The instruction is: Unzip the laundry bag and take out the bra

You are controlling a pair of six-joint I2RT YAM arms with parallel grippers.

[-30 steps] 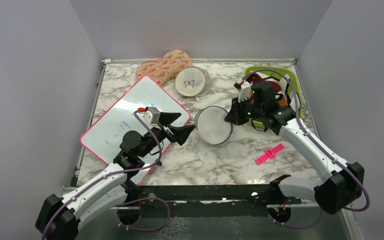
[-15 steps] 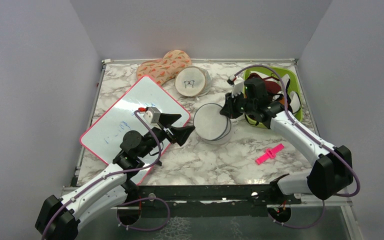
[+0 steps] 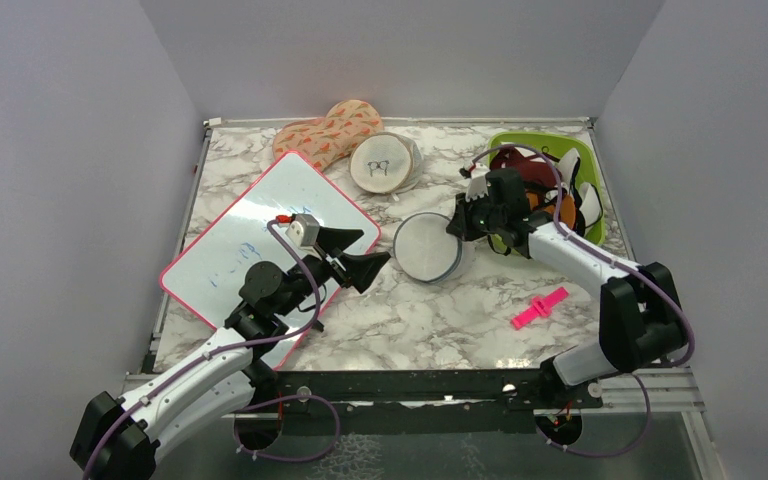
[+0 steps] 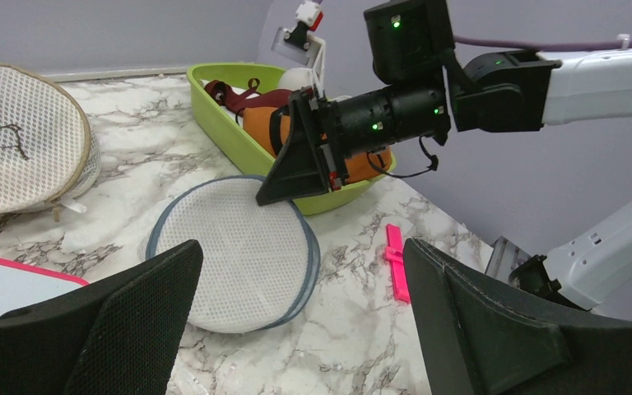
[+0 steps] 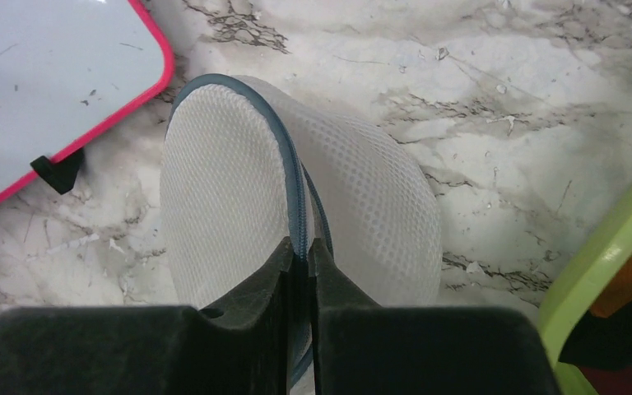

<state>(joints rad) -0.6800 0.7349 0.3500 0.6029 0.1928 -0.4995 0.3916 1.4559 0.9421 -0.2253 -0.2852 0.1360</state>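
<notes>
- The right arm (image 3: 600, 265) has folded in over the last second. Its elbow has swung from the far right toward the table, and the wrist has drawn back beside the green tray (image 3: 508, 140). It now reaches low and nearly level from the tray side.
- The left arm (image 3: 210, 360) has not moved. It stretches over the whiteboard (image 3: 250, 240) with its forearm pointed at the bag.
- The bag (image 3: 427, 248) stood tipped up on its rim a second ago. Now it lies much flatter on the marble at mid-table, with only its right edge raised. It looks slack and empty, though I cannot tell whether the zip is open.
- The bra (image 4: 257, 127) lies in the tray behind the right wrist, not in the bag. So the removal appears done, and lowering the bag is likely the closing step.
- The right gripper (image 5: 300, 251) is pinched tight on the bag's grey-blue rim.
- The left gripper (image 3: 380, 246) is spread wide and holds nothing, hanging just short of the bag's left edge.
</notes>
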